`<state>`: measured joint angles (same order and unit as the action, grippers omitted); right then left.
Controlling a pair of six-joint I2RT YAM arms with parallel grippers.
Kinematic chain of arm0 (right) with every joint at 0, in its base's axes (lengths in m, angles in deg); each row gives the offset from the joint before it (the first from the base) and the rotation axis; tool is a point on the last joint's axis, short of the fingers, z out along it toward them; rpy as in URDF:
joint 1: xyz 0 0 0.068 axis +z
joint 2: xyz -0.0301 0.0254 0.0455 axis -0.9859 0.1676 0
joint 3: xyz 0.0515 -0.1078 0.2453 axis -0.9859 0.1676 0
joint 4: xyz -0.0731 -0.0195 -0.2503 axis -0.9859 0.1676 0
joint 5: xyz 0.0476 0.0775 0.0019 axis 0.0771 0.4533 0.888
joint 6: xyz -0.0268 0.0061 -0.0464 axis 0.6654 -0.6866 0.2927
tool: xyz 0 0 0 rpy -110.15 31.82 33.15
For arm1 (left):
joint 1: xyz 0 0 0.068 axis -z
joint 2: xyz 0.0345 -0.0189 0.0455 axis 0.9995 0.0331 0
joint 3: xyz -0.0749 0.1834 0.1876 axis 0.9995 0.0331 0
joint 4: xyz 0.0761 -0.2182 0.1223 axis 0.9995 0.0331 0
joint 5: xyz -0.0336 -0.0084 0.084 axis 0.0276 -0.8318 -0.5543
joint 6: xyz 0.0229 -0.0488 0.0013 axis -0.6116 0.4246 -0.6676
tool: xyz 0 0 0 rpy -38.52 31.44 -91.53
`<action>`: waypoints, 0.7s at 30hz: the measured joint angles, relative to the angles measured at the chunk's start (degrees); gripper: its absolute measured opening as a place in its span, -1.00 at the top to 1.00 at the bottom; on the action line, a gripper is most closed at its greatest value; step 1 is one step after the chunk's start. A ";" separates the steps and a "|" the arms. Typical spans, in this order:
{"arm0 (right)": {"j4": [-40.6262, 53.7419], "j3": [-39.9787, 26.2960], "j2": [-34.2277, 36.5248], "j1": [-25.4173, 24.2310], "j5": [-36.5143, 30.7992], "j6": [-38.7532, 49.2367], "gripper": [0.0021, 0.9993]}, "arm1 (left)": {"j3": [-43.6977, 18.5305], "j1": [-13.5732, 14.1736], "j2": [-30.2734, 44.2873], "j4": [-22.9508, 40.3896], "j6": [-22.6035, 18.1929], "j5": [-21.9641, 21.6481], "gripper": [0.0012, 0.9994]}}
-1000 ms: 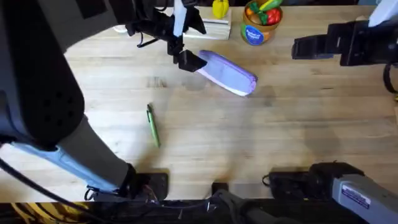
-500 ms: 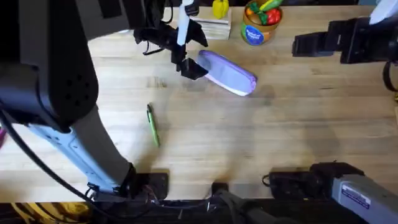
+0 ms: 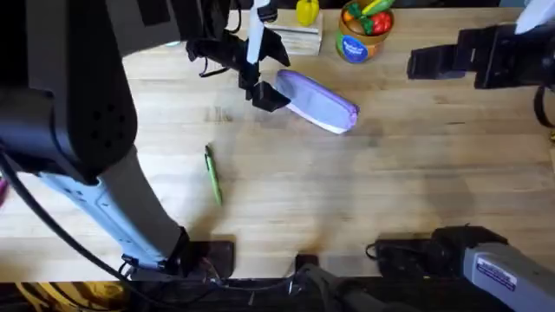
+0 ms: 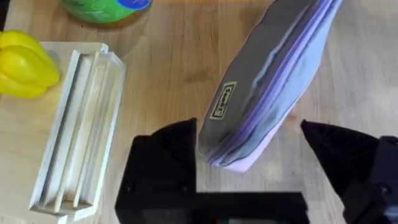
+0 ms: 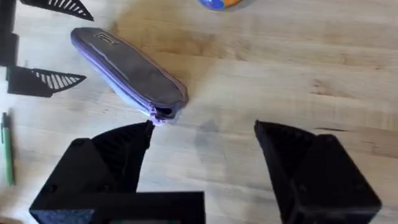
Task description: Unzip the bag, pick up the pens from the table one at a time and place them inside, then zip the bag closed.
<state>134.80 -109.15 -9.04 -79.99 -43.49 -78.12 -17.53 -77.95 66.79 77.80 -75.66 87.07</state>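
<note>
Hardly begun, I'd say: the bag (image 3: 316,100) lies zipped at the far middle of the table (image 3: 364,191), lavender and plump. The green pen (image 3: 212,174) waits near left. The left gripper (image 4: 249,158) straddles the bag's left end, fingers spread; the right gripper (image 5: 202,155) hovers open well off to the right.

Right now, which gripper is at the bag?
The left gripper: its open fingers straddle one end of the purple pencil pouch. The right gripper hangs apart, also open.
</note>
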 joint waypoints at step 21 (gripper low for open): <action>0.16 0.00 -0.01 0.00 2.24 -3.29 -1.00 | -0.06 0.07 0.00 1.20 -0.07 -0.53 0.92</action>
<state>134.95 -109.15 -9.05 -79.99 -41.25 -81.41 -17.59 -77.88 66.79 79.00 -75.72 86.54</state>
